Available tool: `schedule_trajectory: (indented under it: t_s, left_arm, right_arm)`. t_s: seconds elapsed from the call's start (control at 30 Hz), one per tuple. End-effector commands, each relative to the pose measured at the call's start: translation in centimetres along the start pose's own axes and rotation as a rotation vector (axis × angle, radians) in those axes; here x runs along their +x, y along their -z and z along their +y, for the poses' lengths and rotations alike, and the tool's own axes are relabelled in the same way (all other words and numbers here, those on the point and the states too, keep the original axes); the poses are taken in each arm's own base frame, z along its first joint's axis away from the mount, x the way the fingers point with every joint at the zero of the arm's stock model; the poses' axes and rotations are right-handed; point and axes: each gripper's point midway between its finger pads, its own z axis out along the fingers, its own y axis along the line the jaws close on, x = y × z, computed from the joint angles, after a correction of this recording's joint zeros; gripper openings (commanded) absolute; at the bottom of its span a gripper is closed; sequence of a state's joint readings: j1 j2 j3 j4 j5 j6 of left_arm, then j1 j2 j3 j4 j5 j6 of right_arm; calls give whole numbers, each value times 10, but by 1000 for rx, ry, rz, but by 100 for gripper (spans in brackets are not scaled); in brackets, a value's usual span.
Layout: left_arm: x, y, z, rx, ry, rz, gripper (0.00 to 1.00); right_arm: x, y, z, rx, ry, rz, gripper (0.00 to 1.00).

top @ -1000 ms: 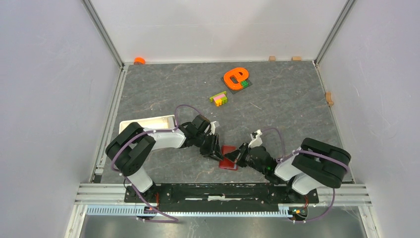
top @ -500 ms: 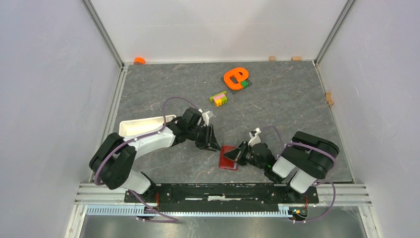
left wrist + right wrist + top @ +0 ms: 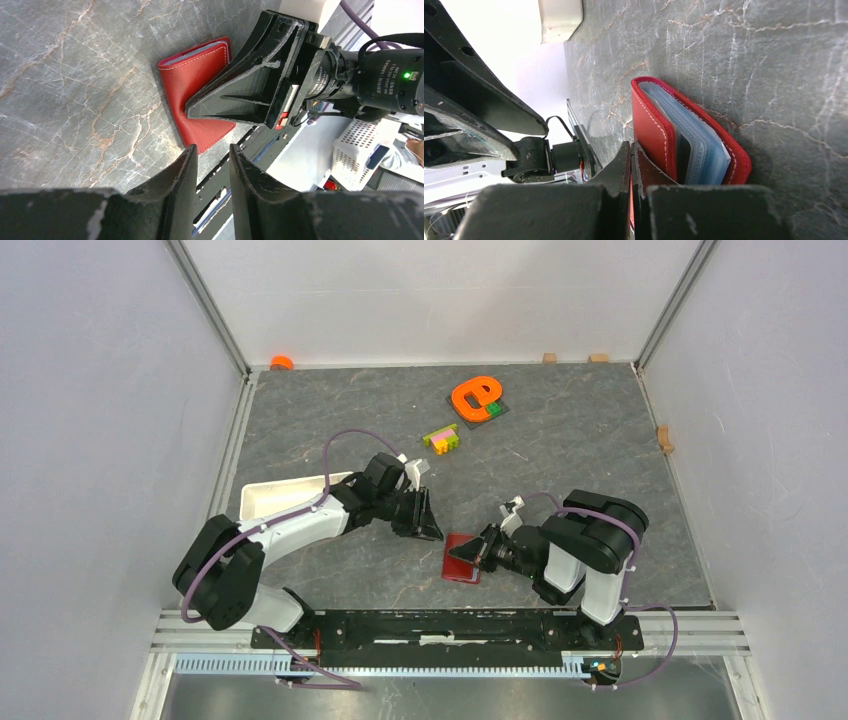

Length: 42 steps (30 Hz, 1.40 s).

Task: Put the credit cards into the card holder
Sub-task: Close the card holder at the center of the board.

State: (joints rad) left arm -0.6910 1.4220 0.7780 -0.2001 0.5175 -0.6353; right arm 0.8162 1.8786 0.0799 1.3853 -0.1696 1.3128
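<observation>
Right gripper clenched at card holder edge (perhaps pinching); left gripper parted, nearby.

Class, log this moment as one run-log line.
dark red leather-look folding wallet: folded, on grey stone-look table | right hand: shut, tips on wallet | left hand: slightly open, empty, near wallet

The card holder lies flat on the worktop. The right end effector is over its right part, the left end effector just beside its far left corner.
</observation>
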Motion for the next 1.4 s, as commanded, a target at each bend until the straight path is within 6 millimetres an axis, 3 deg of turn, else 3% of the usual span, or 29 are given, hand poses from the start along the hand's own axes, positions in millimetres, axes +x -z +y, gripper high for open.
schedule_trajectory:
  t_s: [0.0, 0.47, 0.53, 0.63, 0.73, 0.87, 1.03, 1.17, 1.3, 1.37]
  left_arm:
    - [-20, 13, -9, -11, -85, -73, 37]
    - [-30, 21, -6, -52, -117, -120, 37]
    - [-32, 22, -7, -51, -121, -128, 37]
    - [-34, 26, -8, -47, -118, -138, 37]
    - [-39, 31, -10, -42, -122, -159, 38]
    - [-52, 43, -8, -53, -124, -215, 39]
    - [-68, 59, -5, -73, -130, -283, 42]
    - [-72, 64, -2, -89, -134, -298, 45]
    - [-73, 64, 0, -102, -141, -302, 50]
    - [-74, 66, 1, -114, -149, -305, 59]
  right_arm:
    - [75, 121, -201, 875, 23, 330, 0]
    - [88, 85, -201, 805, -71, 436, 0]
    - [79, 82, -199, 798, -23, 414, 0]
    - [46, 72, -192, 829, 155, 351, 0]
    - [1, 46, -156, 781, 368, 271, 0]
    - [-43, -3, -76, 569, 620, 238, 0]
    - [-60, -37, 17, 283, 791, 255, 0]
    - [-69, -35, 58, 192, 862, 235, 4]
    - [-75, -19, 75, 182, 901, 202, 10]
    - [-80, -7, 75, 217, 908, 179, 17]
